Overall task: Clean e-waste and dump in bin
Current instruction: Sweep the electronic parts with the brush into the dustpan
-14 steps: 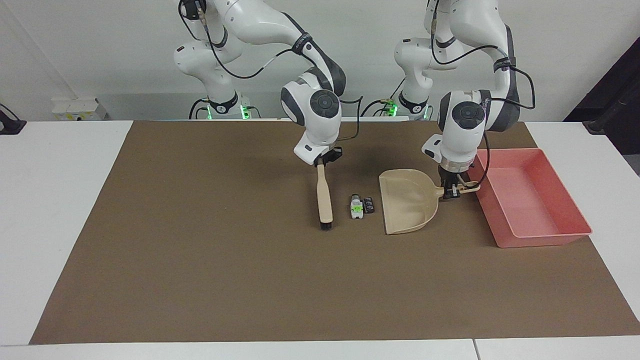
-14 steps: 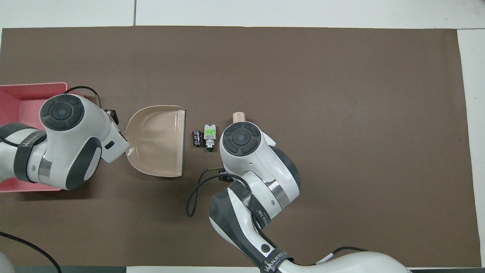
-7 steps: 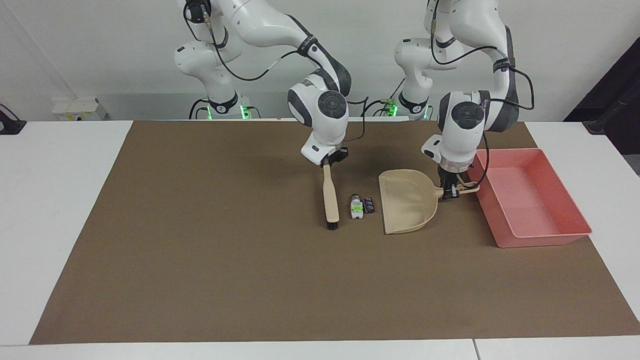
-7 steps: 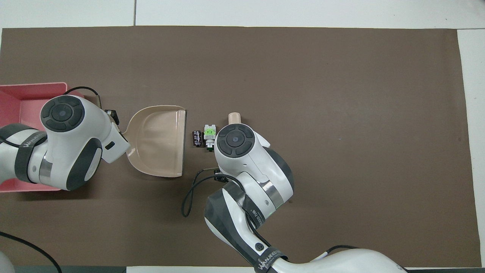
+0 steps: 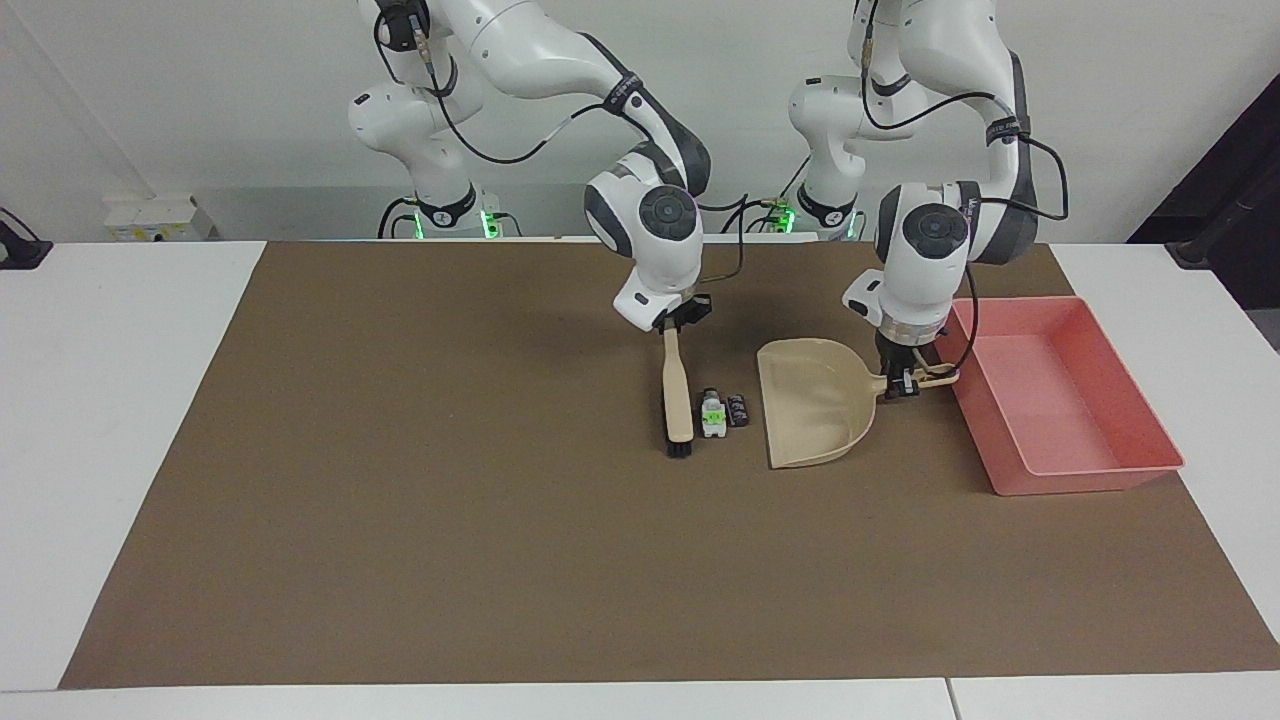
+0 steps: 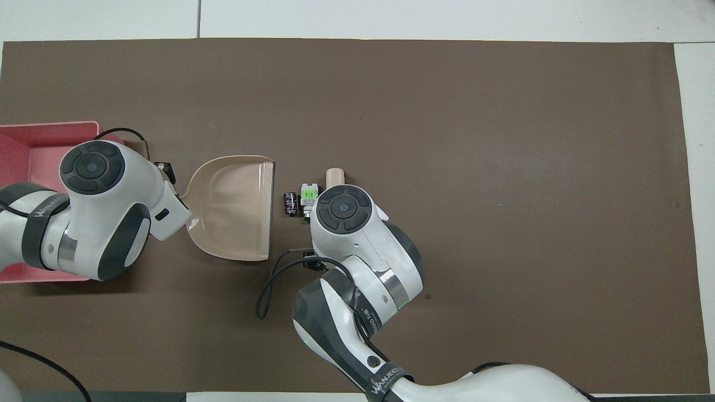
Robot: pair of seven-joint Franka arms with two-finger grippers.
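While both bits of e-waste (image 5: 722, 411) are lying unswept on the tabletop (image 5: 400, 520) beside the dustpan (image 5: 812, 412) (held by the left pincer (image 5: 905, 383)), the right pincer (image 5: 674, 322) is clamping the brush (image 5: 677, 398); the bin (image 5: 1060, 408) is waiting just past the dustpan.

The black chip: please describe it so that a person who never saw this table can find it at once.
Find the beige dustpan beside the pink bin on the brown mat. Two tiny parts lie side by side at the dustpan's open edge. The black chip is the dark one next to the dustpan; its neighbour, the white block, carries a green mark.
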